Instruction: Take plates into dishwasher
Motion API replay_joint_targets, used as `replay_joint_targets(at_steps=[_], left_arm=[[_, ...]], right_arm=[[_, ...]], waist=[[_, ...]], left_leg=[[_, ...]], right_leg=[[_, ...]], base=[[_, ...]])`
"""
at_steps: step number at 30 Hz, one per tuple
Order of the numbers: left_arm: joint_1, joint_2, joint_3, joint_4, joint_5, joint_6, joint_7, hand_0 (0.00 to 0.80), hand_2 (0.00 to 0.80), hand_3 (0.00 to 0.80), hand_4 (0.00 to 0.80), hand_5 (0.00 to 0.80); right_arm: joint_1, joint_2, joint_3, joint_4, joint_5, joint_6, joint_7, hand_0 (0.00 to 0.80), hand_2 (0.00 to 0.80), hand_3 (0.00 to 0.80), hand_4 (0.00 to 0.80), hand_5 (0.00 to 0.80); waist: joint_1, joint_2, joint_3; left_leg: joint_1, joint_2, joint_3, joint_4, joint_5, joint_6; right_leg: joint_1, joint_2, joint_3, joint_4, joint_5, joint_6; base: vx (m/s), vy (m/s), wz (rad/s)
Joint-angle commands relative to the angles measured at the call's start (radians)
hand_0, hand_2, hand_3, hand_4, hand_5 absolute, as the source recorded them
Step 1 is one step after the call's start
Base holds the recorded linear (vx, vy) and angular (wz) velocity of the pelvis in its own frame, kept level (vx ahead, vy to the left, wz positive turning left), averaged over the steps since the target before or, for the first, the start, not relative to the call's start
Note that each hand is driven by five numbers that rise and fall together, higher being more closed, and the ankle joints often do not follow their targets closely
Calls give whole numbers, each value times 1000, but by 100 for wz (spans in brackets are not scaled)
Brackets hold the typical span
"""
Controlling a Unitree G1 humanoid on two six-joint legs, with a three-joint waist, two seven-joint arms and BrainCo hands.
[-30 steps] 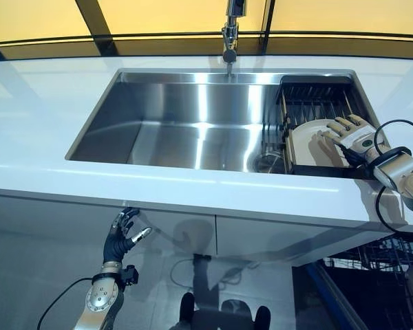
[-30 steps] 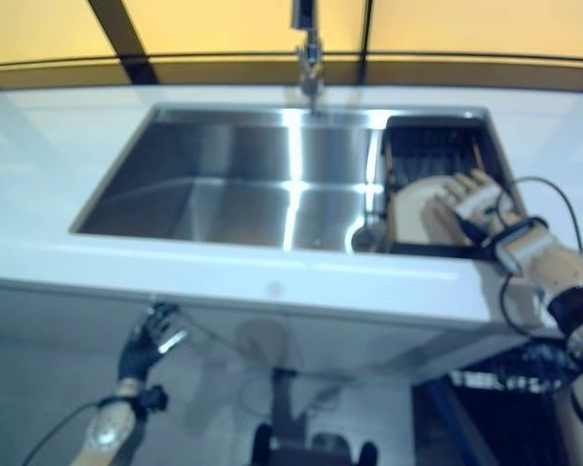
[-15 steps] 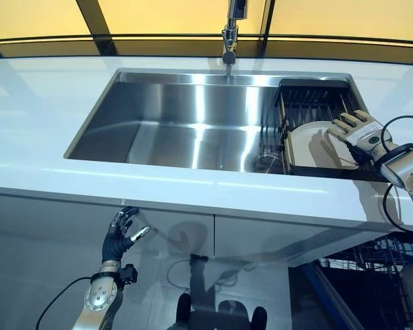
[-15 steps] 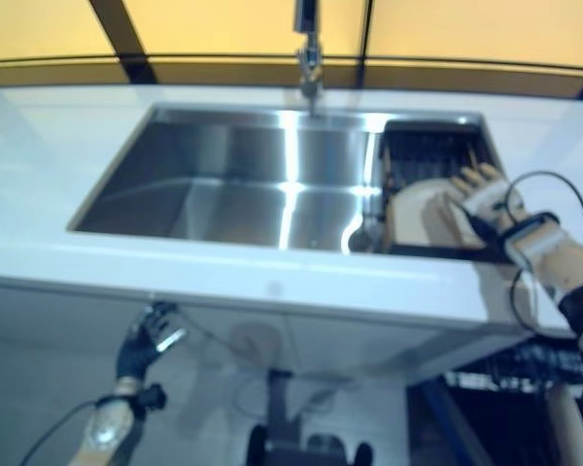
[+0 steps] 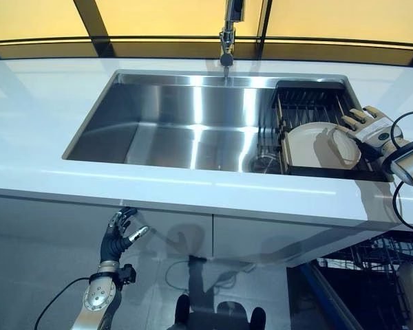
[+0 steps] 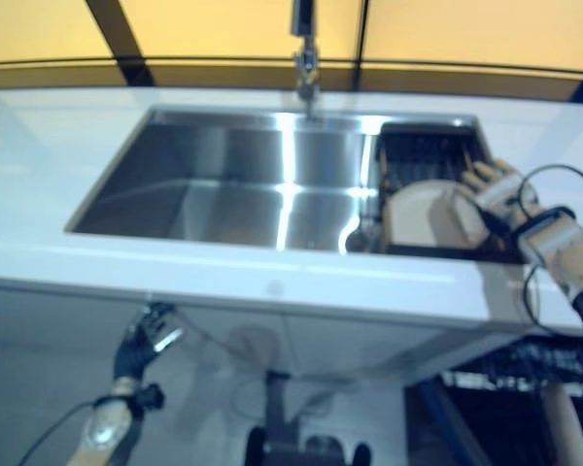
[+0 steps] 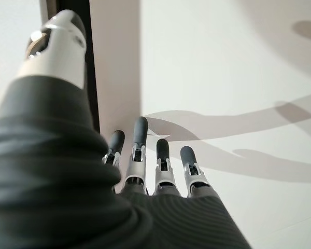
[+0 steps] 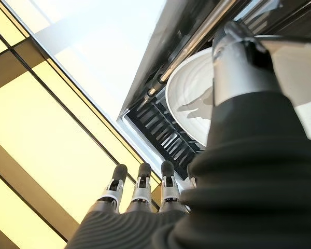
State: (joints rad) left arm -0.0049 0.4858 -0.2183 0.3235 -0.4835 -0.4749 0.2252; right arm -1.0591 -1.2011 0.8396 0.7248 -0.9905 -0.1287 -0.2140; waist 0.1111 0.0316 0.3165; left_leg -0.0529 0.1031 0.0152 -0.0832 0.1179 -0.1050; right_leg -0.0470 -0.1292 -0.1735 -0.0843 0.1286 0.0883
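A cream plate lies tilted in the black dish rack at the right end of the steel sink. My right hand hovers over the plate's right rim with its fingers straight and open; the thumb reaches over the plate in the right wrist view. I cannot tell whether it touches the plate. My left hand hangs open below the counter, in front of the white cabinet front, holding nothing.
A faucet stands behind the sink's middle. White countertop surrounds the sink. The open dishwasher's dark wire rack shows at the lower right, below the counter edge. A small round strainer sits in the sink beside the rack.
My right hand has slid right, off the plate's face to its right rim. The plate shows more fully. The left hand has stayed in place.
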Motion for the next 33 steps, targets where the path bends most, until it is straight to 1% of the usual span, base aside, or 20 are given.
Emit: replay_joint_targets(at_steps=[1, 11, 17, 28, 33], left_arm=[[-49, 36, -9, -68, 40, -56, -2, 0, 0, 0, 0, 0], [-70, 37, -17, -58, 46, -79, 9, 0, 0, 0, 0, 0], [-87, 52, -13, -67, 40, -91, 17, 0, 0, 0, 0, 0], [-110, 68, -15, -82, 34, -98, 21, 0, 0, 0, 0, 0], [-115, 80, -12, -93, 33, -98, 24, 0, 0, 0, 0, 0]], right_arm=[[-107, -31, 107, -7, 1, -2, -3, 0, 0, 0, 0, 0], [-80, 6, 98, 17, 16, -4, -19, 0, 0, 0, 0, 0], [-65, 22, 101, 34, 15, -1, -17, 0, 0, 0, 0, 0], [-33, 55, 88, 57, 22, -5, -24, 0, 0, 0, 0, 0], [-18, 66, 82, 69, 25, 4, -19, 0, 0, 0, 0, 0]], waist=[[-3, -55, -62], [-2, -38, -38], [0, -24, -12], [-2, -5, 21], [0, 2, 41]], left_leg=[[6, 41, -21, -4, -9, -3], [-11, 34, -26, -4, -5, -1], [-29, 30, -27, -4, 0, 0], [-55, 23, -25, -4, 9, 0], [-66, 21, -26, -4, 14, 1]], right_leg=[[-6, -62, 8, 4, 10, 47], [-24, -66, 6, 8, 14, 46], [-46, -70, 2, 13, 19, 46], [-78, -72, 1, 17, 29, 46], [-88, -73, -1, 17, 33, 46]], base=[[0, 0, 0], [-37, -17, 0], [-51, -33, 0], [-41, -26, 0], [-21, -19, 0]])
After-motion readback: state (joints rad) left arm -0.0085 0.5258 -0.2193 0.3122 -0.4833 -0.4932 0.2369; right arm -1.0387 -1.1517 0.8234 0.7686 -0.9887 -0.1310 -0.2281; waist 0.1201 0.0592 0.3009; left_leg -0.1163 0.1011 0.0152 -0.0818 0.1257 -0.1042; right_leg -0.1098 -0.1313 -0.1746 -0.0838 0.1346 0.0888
